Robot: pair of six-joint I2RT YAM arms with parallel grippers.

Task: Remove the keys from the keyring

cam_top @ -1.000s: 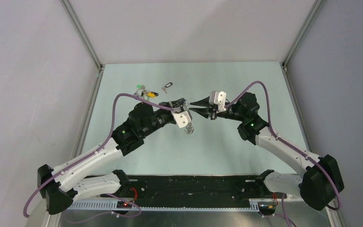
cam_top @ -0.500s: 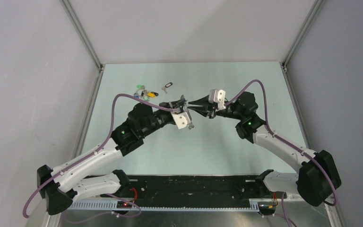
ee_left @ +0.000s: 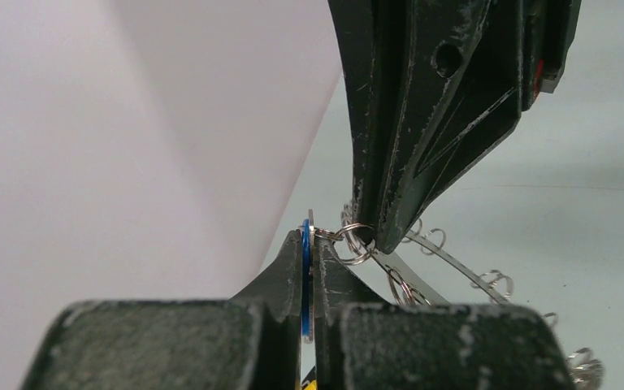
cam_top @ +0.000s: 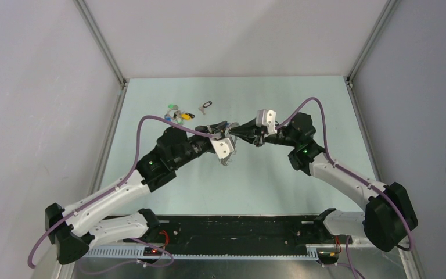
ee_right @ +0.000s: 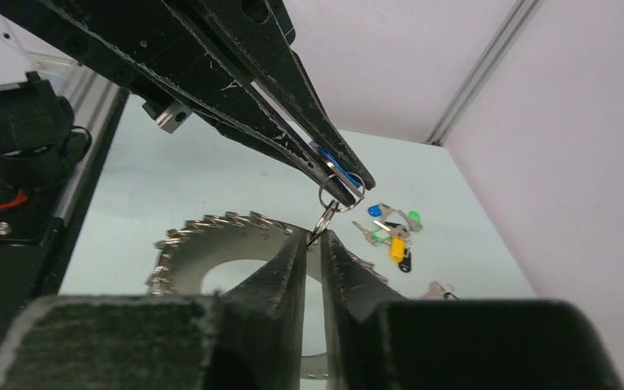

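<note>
Pale green table [cam_top: 290,104], white walls around. We see the left gripper [ee_left: 309,244] pressed together on a blue-headed key [ee_left: 305,280]. A small ring [ee_right: 327,213] runs from that key to the right gripper [ee_right: 315,237], whose fingers stand narrowly apart around it; we cannot tell whether they grip it. The keyring [ee_right: 211,231], fringed with small rings [ee_right: 172,237], sits just below both tips. Loose keys [ee_right: 392,236] lie at the far left.
</note>
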